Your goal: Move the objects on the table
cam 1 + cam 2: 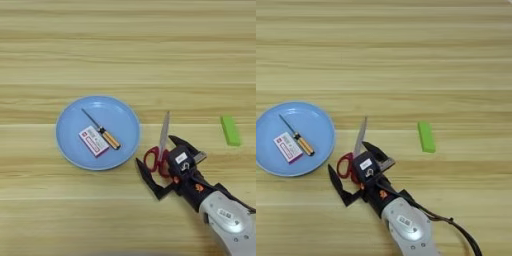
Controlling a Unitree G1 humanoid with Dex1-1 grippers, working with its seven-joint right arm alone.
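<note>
Pale wooden planks with long horizontal grain make up the table in front of you. On its left sits a round, smooth blue plate, holding a small flat red-and-white box and, touching its right edge, a slim screwdriver with a yellow handle. Well to the right lies a small green block, alone. Your gripper has its two black fingers spread wide, straddling the red handles of the scissors, which lie flat just right of the plate, blades pointing to the far side. Expect the scissors to be light, stiff and thin, likely to slide on the smooth wood; you would do best to pinch across the thicker plastic handles, not the slick metal blades.
</note>
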